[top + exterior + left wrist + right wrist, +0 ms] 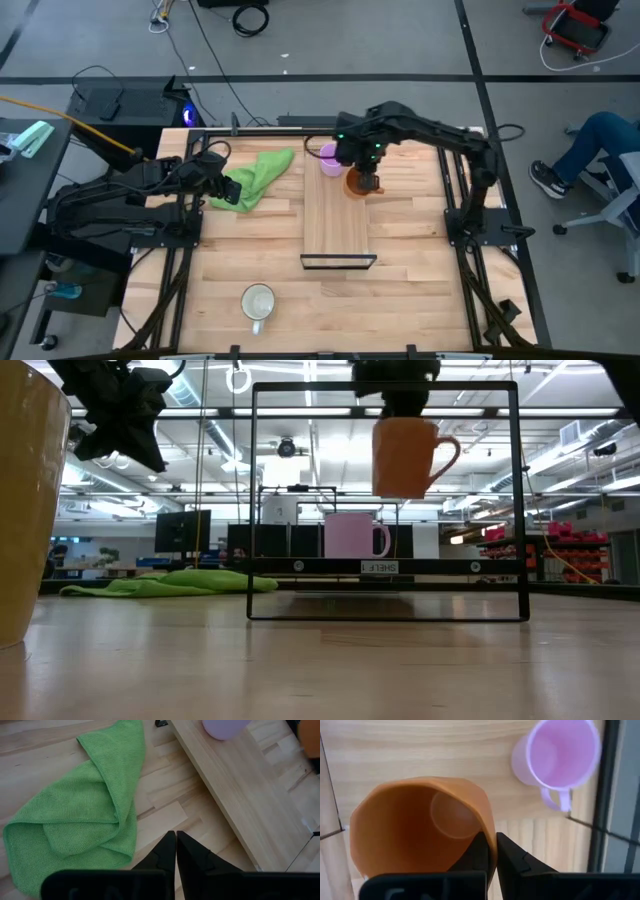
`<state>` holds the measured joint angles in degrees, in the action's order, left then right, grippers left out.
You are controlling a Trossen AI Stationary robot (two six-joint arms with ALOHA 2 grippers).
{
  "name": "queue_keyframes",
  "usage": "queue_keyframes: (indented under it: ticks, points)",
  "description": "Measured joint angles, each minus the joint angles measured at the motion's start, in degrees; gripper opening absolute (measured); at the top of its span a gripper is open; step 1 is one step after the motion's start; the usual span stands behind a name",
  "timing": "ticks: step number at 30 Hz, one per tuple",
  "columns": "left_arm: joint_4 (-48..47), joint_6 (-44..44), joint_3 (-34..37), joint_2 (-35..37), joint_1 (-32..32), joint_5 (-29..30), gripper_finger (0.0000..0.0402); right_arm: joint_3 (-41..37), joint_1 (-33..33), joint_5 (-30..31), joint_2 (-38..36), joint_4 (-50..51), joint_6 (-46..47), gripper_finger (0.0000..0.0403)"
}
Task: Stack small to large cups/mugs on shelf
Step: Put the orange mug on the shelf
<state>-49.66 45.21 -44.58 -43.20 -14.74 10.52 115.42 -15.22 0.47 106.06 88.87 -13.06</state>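
Three mugs: orange mug (406, 455) upper centre, aloft, rim pinched by right gripper (492, 851); purple mug (328, 158) on shelf (336, 222); mustard-yellow mug (258, 303) lower left. One cloth (254, 177). Left gripper (176, 851) clenched, empty.

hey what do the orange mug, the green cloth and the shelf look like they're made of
Orange mug: probably plastic, with a matte, thin wall.
Green cloth: looks like microfibre, with a fine nubbly weave and soft folds.
Shelf: a light wood plank with visible grain in a thin black frame, probably metal.
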Motion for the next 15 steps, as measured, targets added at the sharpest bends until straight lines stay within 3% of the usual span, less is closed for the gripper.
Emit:
queue_keyframes:
  ticks: [15]
  points:
    - [0.0, 0.0, 0.0, -2.1, 0.0, 0.0, 0.0021, 0.1, 0.0, -4.8, 8.9, -7.2, -4.8, 0.0016]
